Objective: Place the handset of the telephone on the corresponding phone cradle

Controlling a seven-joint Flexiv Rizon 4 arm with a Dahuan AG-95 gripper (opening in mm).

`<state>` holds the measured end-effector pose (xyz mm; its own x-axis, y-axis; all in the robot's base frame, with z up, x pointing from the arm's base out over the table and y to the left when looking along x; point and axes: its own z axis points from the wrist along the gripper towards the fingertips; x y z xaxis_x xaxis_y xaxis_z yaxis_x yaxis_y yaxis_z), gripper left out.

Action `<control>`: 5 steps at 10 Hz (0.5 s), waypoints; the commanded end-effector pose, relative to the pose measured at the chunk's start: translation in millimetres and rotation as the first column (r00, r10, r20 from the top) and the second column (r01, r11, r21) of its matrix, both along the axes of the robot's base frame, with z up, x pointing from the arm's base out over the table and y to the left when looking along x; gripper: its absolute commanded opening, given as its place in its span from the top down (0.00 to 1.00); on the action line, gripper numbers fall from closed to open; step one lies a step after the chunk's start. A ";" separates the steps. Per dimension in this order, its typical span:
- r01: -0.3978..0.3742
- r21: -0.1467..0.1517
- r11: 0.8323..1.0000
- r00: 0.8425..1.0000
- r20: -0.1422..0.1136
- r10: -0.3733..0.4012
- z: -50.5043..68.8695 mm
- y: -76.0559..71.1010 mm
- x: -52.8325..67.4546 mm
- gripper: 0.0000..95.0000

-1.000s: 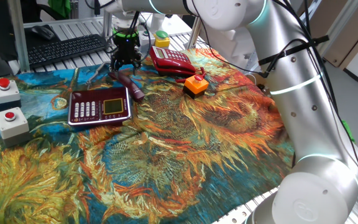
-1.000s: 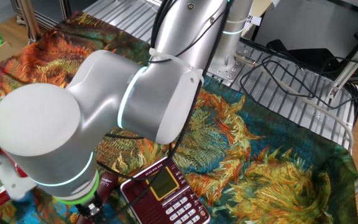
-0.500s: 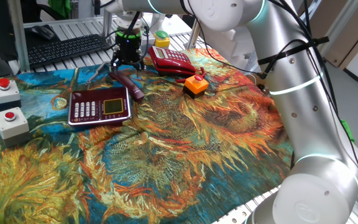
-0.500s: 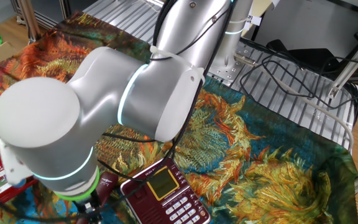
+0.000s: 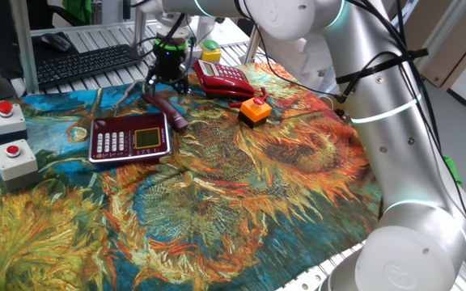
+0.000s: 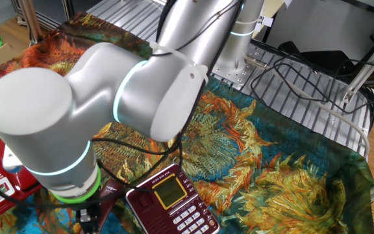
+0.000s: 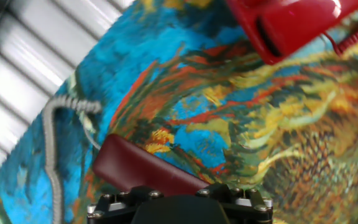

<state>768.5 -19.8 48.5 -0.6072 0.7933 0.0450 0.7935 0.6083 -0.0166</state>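
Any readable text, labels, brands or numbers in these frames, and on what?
None can be read.
Phone cradle: white keys and yellowish display, markings too small to read.
Red telephone: no legible marking.
Keyboard: key legends too small.
Two grey button boxes: no lettering visible.

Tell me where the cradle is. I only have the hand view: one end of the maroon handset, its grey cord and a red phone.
Observer: The phone cradle lies flat on the cloth, keys up. It is beside the handset, on the side away from the red telephone. The handset is not on it.
Operator: Report the jaws.
Observer: The gripper points down over the handset's far end, with its jaws spread and nothing held.
Operator: Name anything else close by.
Observer: A small orange object sits on the cloth just in front of the red telephone, across the handset from the cradle.
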 end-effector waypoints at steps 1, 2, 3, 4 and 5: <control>0.138 0.025 0.990 0.989 0.044 -0.139 -0.8 0.3 -2.3 0.20; 0.172 0.037 0.984 0.983 0.061 -0.174 -2.0 0.8 -2.1 0.20; 0.205 0.039 0.978 0.976 0.072 -0.207 -3.1 1.6 -1.9 0.20; 0.232 0.040 0.972 0.969 0.079 -0.235 -3.3 2.0 -1.8 0.20; 0.252 0.041 0.967 0.964 0.080 -0.254 -3.7 2.1 -1.7 0.20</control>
